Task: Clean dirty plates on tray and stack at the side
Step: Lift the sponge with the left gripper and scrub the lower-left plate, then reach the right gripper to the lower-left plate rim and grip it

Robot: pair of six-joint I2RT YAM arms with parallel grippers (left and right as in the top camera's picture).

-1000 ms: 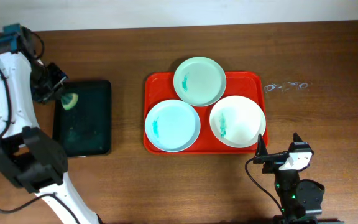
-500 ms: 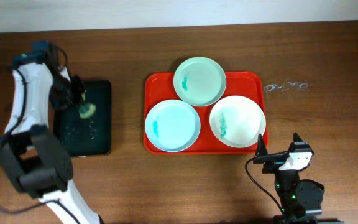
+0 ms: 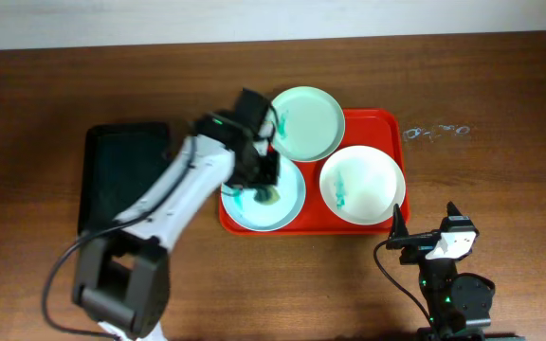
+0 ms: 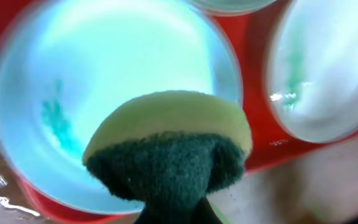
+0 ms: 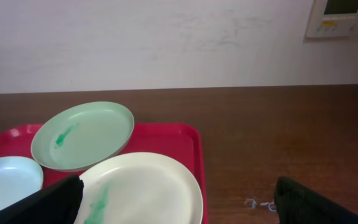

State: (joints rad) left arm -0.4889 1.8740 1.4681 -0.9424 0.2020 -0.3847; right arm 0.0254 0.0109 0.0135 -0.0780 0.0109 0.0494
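Observation:
The red tray point(image 3: 379, 118) holds three plates. A pale blue plate point(image 3: 287, 194) lies front left, with a teal smear point(image 4: 56, 118). A mint plate point(image 3: 306, 123) lies at the back and a white plate point(image 3: 363, 185) front right; both have green smears. My left gripper point(image 3: 268, 185) is shut on a sponge point(image 4: 169, 146), yellow on top and dark green beneath, held over the blue plate point(image 4: 104, 74). My right gripper point(image 3: 425, 239) is open and empty near the table's front edge, just off the tray's front right corner. The white plate point(image 5: 145, 186) lies before it.
A black tray point(image 3: 121, 175) lies at the left of the table. Small clear scraps point(image 3: 434, 131) lie on the wood to the right of the red tray. The wall runs along the table's far edge.
My left arm has swung right from over the black tray to the pale blue plate, carrying the sponge. The right arm has not moved.

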